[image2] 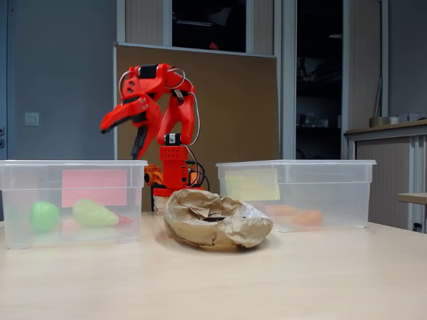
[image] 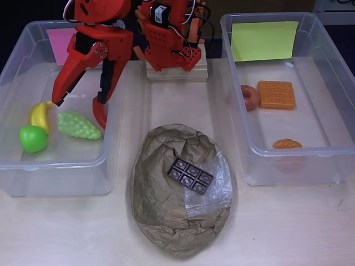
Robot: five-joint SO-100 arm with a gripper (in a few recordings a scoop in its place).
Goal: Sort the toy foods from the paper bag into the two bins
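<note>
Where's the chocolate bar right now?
In the overhead view the chocolate bar lies on the paper bag at the middle of the table, beside the bag's clear window and between the two bins.

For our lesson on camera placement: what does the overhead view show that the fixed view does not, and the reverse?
Overhead alone: the chocolate bar lying on the paper bag, the banana, and the waffle, donut and bread roll told apart.

Fixed view alone: the open fingers raised to about the rim height of the pink-card bin.

Both: bag, two bins, grapes, apple.
</note>
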